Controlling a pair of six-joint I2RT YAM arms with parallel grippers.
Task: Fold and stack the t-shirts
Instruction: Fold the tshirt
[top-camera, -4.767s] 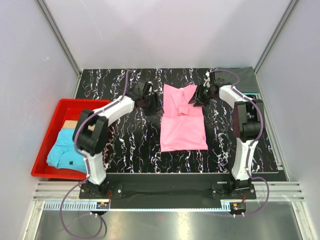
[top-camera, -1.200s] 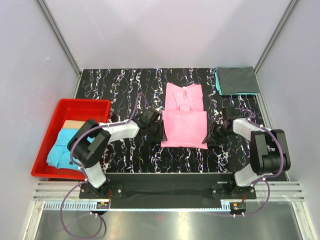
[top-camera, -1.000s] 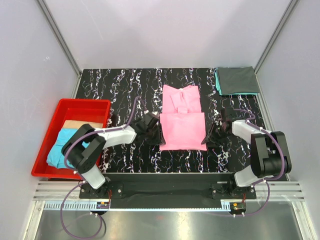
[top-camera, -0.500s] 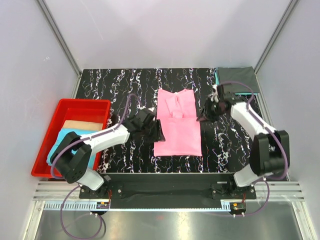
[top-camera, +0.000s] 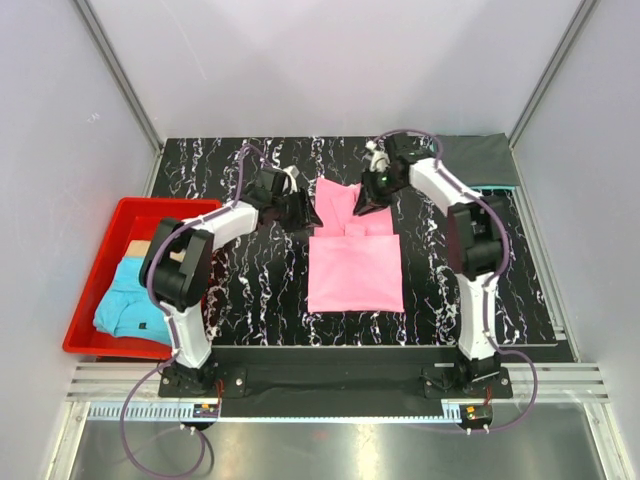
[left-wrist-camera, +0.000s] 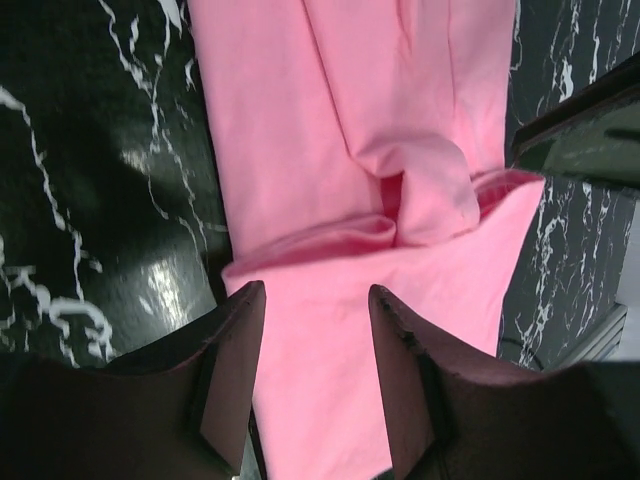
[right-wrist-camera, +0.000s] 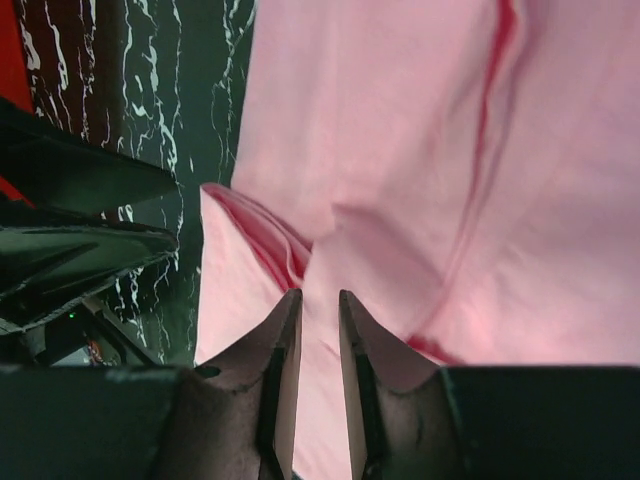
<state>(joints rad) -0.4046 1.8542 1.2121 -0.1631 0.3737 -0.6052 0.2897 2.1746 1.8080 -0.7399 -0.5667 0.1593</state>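
Left fingers (left-wrist-camera: 232, 380) straddle pink t-shirt (left-wrist-camera: 330, 130) edge.

Left tool (left-wrist-camera: 315, 295) jaws apart; right tool (right-wrist-camera: 318, 297) seemingly nearly closed.

L arm (top-camera: 215, 228) & R arm (top-camera: 452, 192): white links, blk joints, purple cables.

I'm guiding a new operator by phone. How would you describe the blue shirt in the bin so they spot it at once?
At the table's left edge sits a red bin. The blue shirt lies in its near half and bears a small dark mark. A tan item lies beyond it in the bin, and the pink shirt is out on the table.
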